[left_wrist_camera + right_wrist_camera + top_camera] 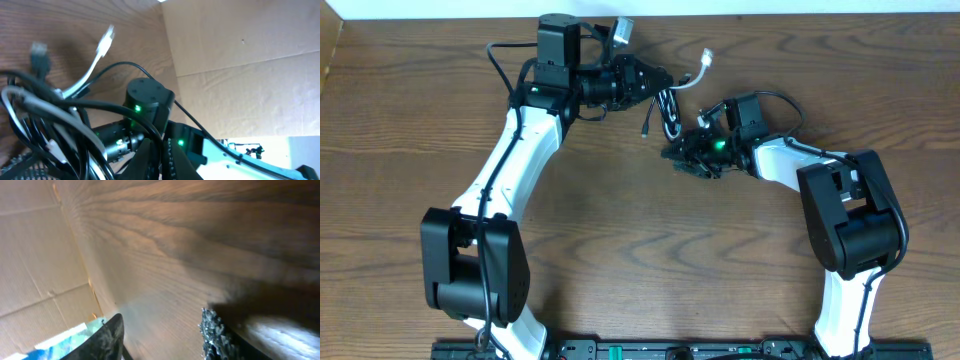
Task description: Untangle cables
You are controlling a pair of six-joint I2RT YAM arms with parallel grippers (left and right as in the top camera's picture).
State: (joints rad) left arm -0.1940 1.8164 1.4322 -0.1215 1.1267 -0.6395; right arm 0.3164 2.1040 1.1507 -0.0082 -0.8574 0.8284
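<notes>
The cables (667,108) are a small tangle of black cords and a white one at the table's far middle. The white cord's plug end (706,64) sticks out to the upper right. My left gripper (658,84) is at the tangle's upper left, shut on a black cable (159,150) that runs between its fingers. In the left wrist view the tangled cables (45,115) fill the left side, with the white plug (106,39) and a black plug (40,54) raised. My right gripper (682,152) is just below the tangle. Its fingers (162,337) are open and empty above the wood.
The right arm's wrist (146,100) with green lights sits close behind the tangle. Cardboard walls stand along the table's left and right sides. A small grey camera sits on the left arm's wrist.
</notes>
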